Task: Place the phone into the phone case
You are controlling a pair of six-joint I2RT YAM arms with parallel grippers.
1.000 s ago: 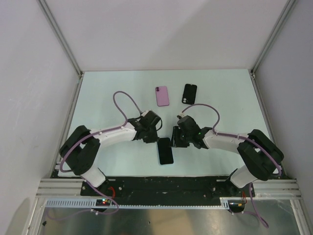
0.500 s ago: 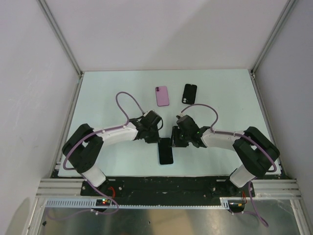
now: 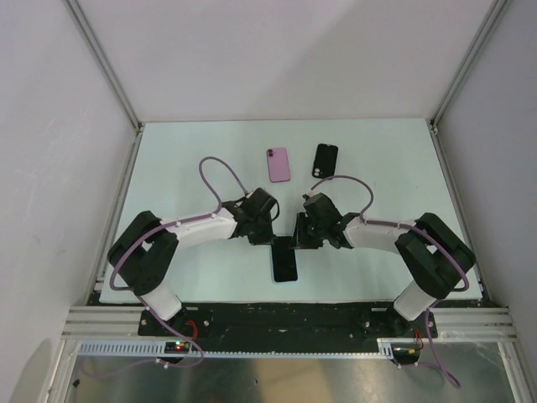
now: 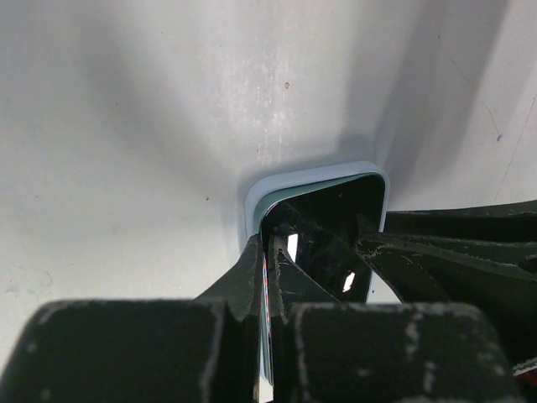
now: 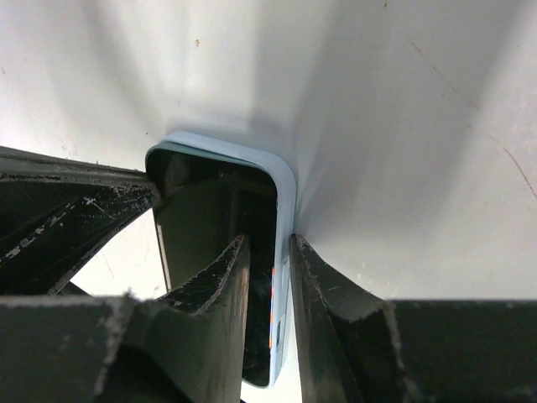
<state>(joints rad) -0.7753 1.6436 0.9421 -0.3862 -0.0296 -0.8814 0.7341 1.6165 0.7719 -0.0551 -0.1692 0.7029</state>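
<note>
Right wrist: glossy black phone point(image 5: 210, 210) seated in pale blue phone case point(image 5: 285, 197). Right hand point(image 5: 269, 243) closing on its edge; left hand point(image 4: 267, 248) pressed together on opposite rim.

Black phone point(image 3: 284, 259) flat, screen up, near front centre; pale-blue case point(image 4: 252, 197) rim wraps its end.

On the pale green bench point(image 3: 185, 159), a pink phone point(image 3: 278, 164) lies flat, back up, at 12 o'clock from the centre. A black phone case point(image 3: 325, 159) lies at its 3 o'clock, near but apart. White walls point(image 3: 277, 59) enclose three sides.
</note>
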